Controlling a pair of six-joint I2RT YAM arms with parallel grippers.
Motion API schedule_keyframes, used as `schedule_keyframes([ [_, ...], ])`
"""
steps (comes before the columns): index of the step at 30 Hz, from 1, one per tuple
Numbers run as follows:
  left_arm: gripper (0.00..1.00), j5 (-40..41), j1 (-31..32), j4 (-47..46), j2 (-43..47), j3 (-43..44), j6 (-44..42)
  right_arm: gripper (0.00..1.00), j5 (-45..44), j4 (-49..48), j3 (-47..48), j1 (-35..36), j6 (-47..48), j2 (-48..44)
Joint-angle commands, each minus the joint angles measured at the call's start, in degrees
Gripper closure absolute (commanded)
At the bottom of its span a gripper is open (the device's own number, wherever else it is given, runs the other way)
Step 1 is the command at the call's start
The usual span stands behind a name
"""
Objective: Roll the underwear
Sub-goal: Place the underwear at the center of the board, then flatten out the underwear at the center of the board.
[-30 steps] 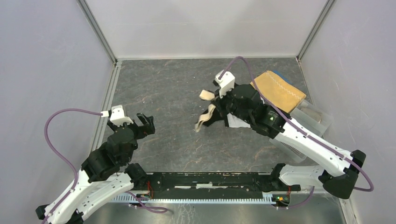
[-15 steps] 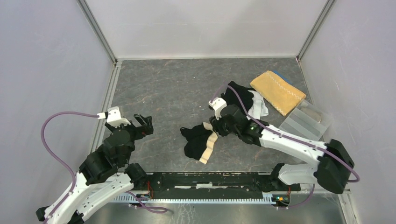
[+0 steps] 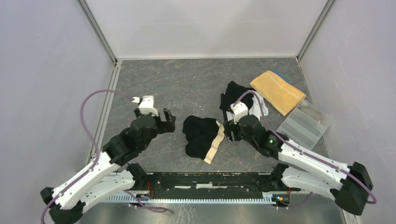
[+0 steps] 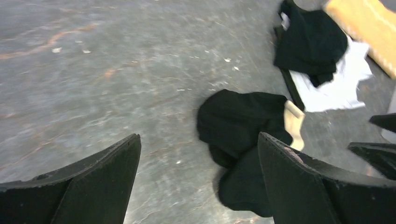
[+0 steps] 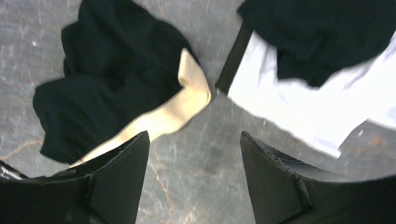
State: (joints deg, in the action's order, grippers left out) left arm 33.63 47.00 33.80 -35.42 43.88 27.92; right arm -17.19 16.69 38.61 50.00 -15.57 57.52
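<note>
Top external view first: the left gripper [image 3: 169, 120] hangs with its jaws spread as wide as they go, holding nothing. The black underwear with the beige band [image 3: 200, 134] lies crumpled on the table [image 3: 154, 79] just off its fingertips, to its right. On the far side of that garment sits the right gripper [image 3: 227, 130], jaws well apart too, and empty. Its wrist camera shows bare table between the fingers [image 5: 116, 177], with the beige band running in by the left-hand finger; whether they touch cannot be told. So that one piece lies between the two grippers, gripped by neither. Just beyond the right gripper is a second heap of underwear [image 3: 239, 92], black over white. Farther out lies the yellow towel [image 3: 279, 91], with the clear tray [image 3: 306, 123] off to the gripper's right.
</note>
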Motion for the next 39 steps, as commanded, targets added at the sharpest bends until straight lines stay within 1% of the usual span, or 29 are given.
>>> schedule_keyframes([
  [1, 0.0, -13.1, 0.4, -13.8, -8.9, -0.4, -4.1, 0.23, 4.4, -3.4, -11.7, 0.1, -10.2, -9.6],
  [4, 0.01, -17.4, 0.7, -20.0, -17.4, 0.4, -6.0, 0.23, 5.4, -4.3, -17.5, 0.1, -12.9, -17.1],
  [9, 0.01, -26.5, 1.2, -28.7, -29.5, 3.5, -9.0, 0.23, 2.5, 0.9, -18.6, 0.2, -13.1, -24.8],
  [11, 0.02, -28.1, 1.3, -30.3, -34.4, 5.9, -6.7, 0.23, 0.2, 3.7, -17.8, 0.2, -12.7, -27.0],
  [12, 0.04, -28.1, 1.6, -30.2, -36.6, 6.7, -4.9, 0.23, -0.7, 4.8, -17.6, 0.1, -12.6, -28.1],
  [13, 0.08, -27.6, 1.9, -30.3, -38.8, 8.1, -2.8, 0.23, -1.6, 5.6, -17.4, 0.2, -12.4, -29.2],
  [14, 0.09, -26.3, 2.9, -30.4, -40.6, 8.6, 0.9, 0.23, -2.4, 6.3, -17.3, 0.2, -12.4, -30.5],
  [18, 0.1, -17.6, 8.4, -32.1, -46.0, 9.5, 13.7, 0.23, -6.1, 9.3, -17.2, 0.2, -13.7, -34.0],
  [21, 0.1, -10.0, 12.6, -28.3, -50.8, 13.4, 21.0, 0.23, -7.2, 10.9, -17.1, 0.1, -14.6, -35.6],
  [24, 0.1, -5.8, 14.6, -25.1, -55.9, 17.4, 26.1, 0.22, -7.5, 12.4, -16.9, 0.2, -15.2, -36.6],
  [27, 0.11, -3.4, 15.2, -22.3, -59.8, 21.1, 28.3, 0.22, -8.1, 14.0, -16.7, 0.1, -15.2, -38.0],
  [30, 0.13, -1.6, 15.2, -21.1, -62.3, 23.0, 30.2, 0.22, -8.4, 14.7, -16.7, 0.2, -15.4, -40.0],
  [35, 0.18, 0.1, 15.3, -17.8, -65.3, 24.8, 32.9, 0.22, -7.8, 15.2, -16.2, 0.2, -15.5, -41.2],
  [39, 0.21, 0.6, 15.3, -17.6, -67.1, 25.1, 34.1, 0.22, -7.4, 15.3, -16.0, 0.2, -15.1, -41.4],
])
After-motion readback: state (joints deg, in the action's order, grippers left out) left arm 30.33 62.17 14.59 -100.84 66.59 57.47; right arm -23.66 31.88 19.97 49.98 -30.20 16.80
